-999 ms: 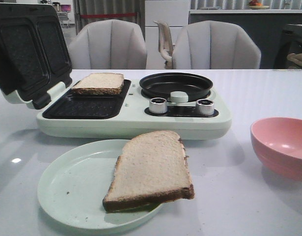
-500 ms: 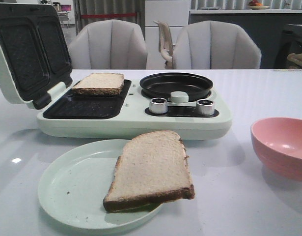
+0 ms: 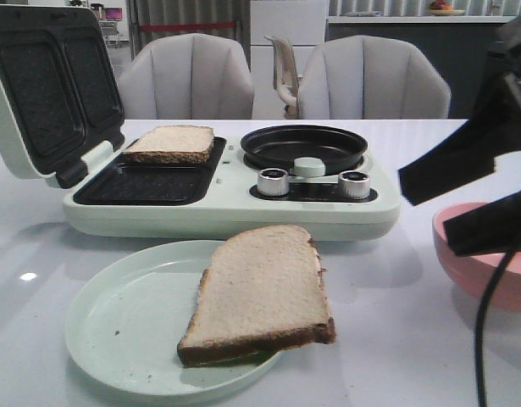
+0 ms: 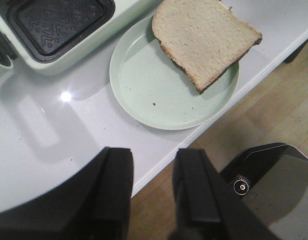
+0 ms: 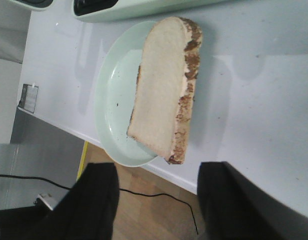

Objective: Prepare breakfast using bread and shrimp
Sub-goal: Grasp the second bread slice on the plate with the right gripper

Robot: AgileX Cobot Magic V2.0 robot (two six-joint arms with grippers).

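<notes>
One bread slice [image 3: 260,292] lies on the pale green plate [image 3: 124,322], overhanging its right rim. It also shows in the left wrist view [image 4: 206,37] and the right wrist view [image 5: 164,85]. The second bread slice [image 3: 170,142] lies in the far tray of the open sandwich maker [image 3: 235,212]. No shrimp show in any view. My right gripper [image 3: 424,216] is open and empty, in the air at the right above the pink bowl [image 3: 506,288]. My left gripper [image 4: 152,155] is open and empty over the table's front edge, out of the front view.
The sandwich maker's lid [image 3: 48,85] stands open at the far left. Its near tray [image 3: 146,182] is empty. A black round pan [image 3: 304,146] and two metal knobs [image 3: 274,181] sit on its right half. Chairs stand behind the table. A black cable [image 3: 484,331] hangs from my right arm.
My right arm has come into the front view from the right and now hangs over the pink bowl, hiding part of it. The bread, plate and sandwich maker have not moved.
</notes>
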